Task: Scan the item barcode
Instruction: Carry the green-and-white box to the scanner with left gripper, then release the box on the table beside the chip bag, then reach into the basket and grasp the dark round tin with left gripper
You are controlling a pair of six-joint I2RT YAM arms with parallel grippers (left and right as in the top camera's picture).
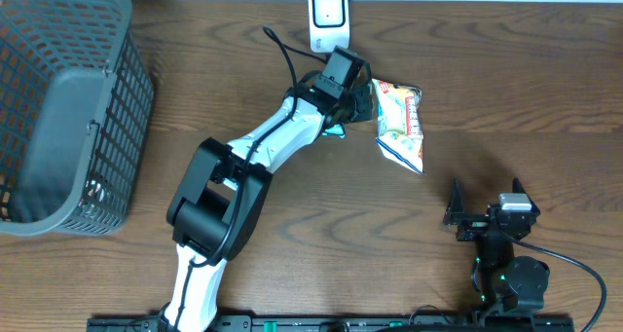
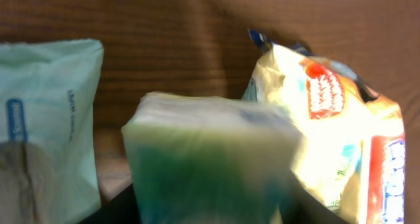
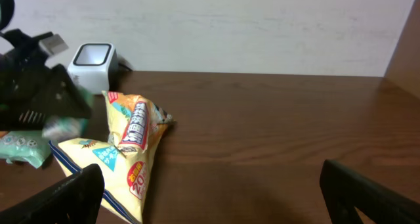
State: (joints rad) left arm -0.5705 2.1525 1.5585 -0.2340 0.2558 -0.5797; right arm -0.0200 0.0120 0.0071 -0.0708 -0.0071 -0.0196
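Dark wooden desk [image 1: 506, 89] carrying everything, grey plastic mesh basket [image 1: 136, 98] sitting at far left, yellow crinkled snack bag [image 1: 401, 126] lying near centre, white boxy scanner [image 1: 329, 16] standing at back edge, left gripper [image 1: 358, 103] hovering between them, small green-and-white packet [image 2: 210, 158] sitting in its jaws, grip unclear, right gripper [image 3: 210, 171] gaping empty.

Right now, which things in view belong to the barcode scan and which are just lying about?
In the job:
- barcode scanner
- blurred green packet at the left gripper; whether it is gripped is unclear

Lying about:
- yellow snack bag
- pale green packet beside it
- wire basket
- right gripper, open and empty
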